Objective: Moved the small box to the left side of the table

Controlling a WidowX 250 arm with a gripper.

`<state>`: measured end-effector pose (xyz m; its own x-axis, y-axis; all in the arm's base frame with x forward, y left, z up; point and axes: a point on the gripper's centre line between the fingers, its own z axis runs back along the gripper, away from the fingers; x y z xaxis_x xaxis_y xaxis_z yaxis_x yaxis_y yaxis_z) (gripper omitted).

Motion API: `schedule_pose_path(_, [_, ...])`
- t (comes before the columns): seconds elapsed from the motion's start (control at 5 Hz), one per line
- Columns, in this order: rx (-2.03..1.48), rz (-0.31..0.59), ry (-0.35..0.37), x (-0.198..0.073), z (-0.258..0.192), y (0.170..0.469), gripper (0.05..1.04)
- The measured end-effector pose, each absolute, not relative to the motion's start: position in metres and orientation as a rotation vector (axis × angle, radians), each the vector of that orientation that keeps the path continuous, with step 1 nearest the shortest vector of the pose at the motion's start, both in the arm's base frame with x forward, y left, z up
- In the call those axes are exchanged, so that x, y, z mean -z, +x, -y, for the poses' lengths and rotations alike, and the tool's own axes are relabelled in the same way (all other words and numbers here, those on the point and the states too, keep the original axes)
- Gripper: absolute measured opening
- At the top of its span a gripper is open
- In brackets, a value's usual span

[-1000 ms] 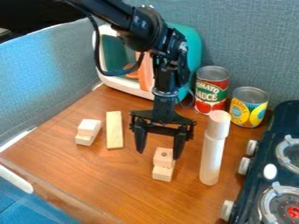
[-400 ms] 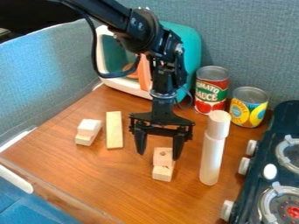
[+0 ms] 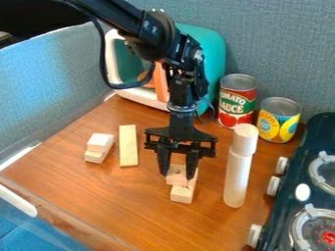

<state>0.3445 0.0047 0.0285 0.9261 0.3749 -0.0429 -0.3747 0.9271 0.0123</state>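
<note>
Wood-grain table [image 3: 98, 196] | lower centre: pale block [image 3: 182, 194], holed small wooden block [image 3: 177, 175] resting on or against it | gripper [image 3: 177, 176] narrowed to the holed block's width, apparently gripping it; firmness can't be told | progress: grasp about made; lift, leftward carry, release remain | upper right: red-labelled can [image 3: 237, 100]

Between the tips of the hand [image 3: 177, 175], an upper block [image 3: 176, 175] lies over a lower block [image 3: 182, 194], whose near end juts out in front. Left of the hand on the desk [image 3: 140, 206] is a long block [image 3: 128, 145]; farther left, a stacked pair of blocks [image 3: 99, 142]. Just right stands a tall cylinder [image 3: 237, 171]. Behind-right are two cans [image 3: 237, 100], side by side; far right, a stove [image 3: 291, 191]. A large case [image 3: 213, 54] stands behind the hand.
</note>
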Motion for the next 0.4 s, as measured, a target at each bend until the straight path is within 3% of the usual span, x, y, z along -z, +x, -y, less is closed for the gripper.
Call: schedule_pose_path(0.4, [-0.412,-0.043,-0.005,-0.0368,-0.0121,0.3367,0.529])
